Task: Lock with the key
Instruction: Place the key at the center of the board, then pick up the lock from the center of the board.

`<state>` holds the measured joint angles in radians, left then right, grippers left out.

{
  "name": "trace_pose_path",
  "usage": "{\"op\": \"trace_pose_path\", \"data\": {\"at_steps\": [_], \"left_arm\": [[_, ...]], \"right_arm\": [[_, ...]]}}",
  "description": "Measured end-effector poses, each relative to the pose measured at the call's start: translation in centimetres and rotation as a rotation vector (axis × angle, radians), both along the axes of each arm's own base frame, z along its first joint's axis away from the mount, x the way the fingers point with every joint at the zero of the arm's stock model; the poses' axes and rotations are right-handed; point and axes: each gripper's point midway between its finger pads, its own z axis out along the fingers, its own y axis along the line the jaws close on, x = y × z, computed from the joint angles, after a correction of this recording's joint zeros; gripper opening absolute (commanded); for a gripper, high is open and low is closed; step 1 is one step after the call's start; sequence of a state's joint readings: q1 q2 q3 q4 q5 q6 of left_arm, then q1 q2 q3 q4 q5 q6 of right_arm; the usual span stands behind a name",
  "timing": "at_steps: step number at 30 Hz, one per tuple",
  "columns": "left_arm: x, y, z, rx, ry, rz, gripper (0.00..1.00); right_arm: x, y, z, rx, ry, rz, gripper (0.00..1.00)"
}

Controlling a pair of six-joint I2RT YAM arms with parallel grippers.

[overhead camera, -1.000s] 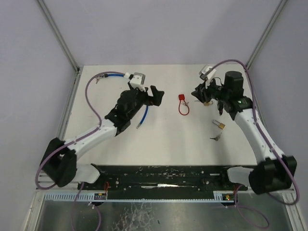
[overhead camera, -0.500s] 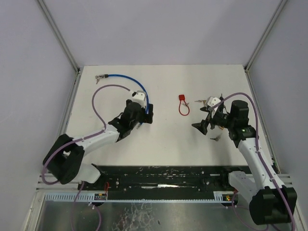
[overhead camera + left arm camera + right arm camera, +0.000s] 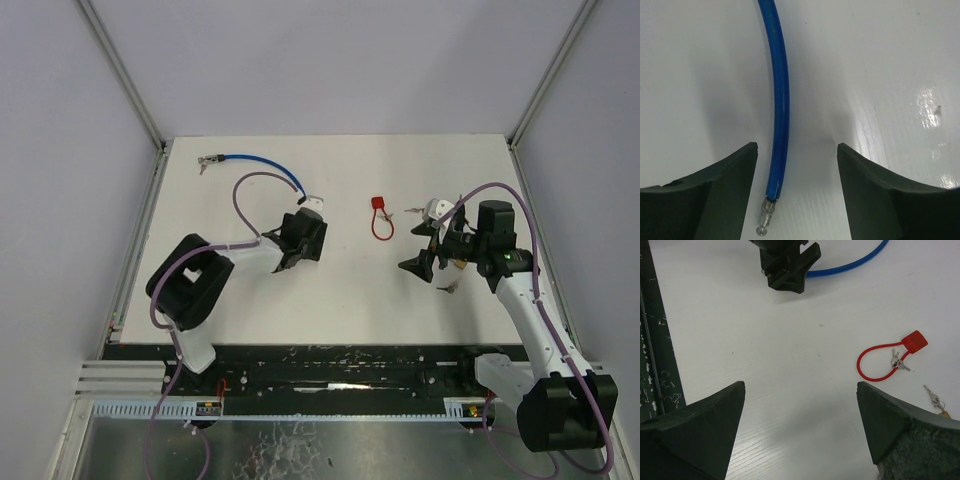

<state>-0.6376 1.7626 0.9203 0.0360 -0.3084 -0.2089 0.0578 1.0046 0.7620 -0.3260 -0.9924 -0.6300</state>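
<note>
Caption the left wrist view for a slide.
Left gripper poised open over the metal-tipped end of a blue cable lying on the white table.

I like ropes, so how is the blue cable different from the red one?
The blue cable is long and lies in an open curve ending in a metal tip; the red cable is shorter and bent into a closed loop on a red block. The blue cable's end sits between the left arm's fingers; the red cable has small keys beside it and no fingers around it. Both lie flat on the white table.
</note>
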Motion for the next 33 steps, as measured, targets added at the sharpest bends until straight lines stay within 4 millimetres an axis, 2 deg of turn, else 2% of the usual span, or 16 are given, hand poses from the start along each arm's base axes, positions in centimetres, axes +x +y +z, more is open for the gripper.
{"op": "trace_pose_path", "data": {"at_steps": [1,4,8,14,18,21,24,27,30,33], "left_arm": [[0.3,0.1,-0.4,0.017,0.006,0.009,0.59],[1.3,0.0,-0.8,0.044,0.004,0.034,0.37],[2.0,-0.1,-1.0,0.057,0.004,0.041,0.27],[2.2,-0.3,-1.2,0.041,0.012,0.034,0.01],[1.9,-0.8,-1.0,0.006,0.028,0.01,0.0],[0.4,-0.9,-0.3,-0.039,0.052,-0.025,0.0],[-1.6,-1.6,2.4,-0.095,0.022,-0.071,0.0],[-3.6,-3.6,7.4,-0.191,-0.077,-0.154,0.0],[-5.6,-5.4,11.4,-0.3,-0.161,-0.242,0.0],[-7.6,-6.4,13.8,-0.394,-0.209,-0.317,0.0]], "right_arm": [[0.0,0.0,-0.1,-0.001,0.004,0.0,0.98],[-0.1,0.0,-0.1,-0.001,0.007,-0.001,0.97],[-0.1,0.0,-0.1,-0.001,0.007,-0.001,0.96],[-0.1,0.0,-0.1,0.0,0.008,0.0,0.96],[-0.3,0.2,0.0,0.009,0.009,0.014,0.96],[-1.2,0.6,0.1,0.024,0.02,0.057,0.96],[-2.1,1.0,0.4,0.047,0.027,0.105,0.96],[-2.6,1.3,0.6,0.06,0.026,0.136,0.97],[-3.1,1.5,0.6,0.077,0.038,0.161,0.98],[-3.6,1.9,0.7,0.105,0.068,0.192,0.99]]}}
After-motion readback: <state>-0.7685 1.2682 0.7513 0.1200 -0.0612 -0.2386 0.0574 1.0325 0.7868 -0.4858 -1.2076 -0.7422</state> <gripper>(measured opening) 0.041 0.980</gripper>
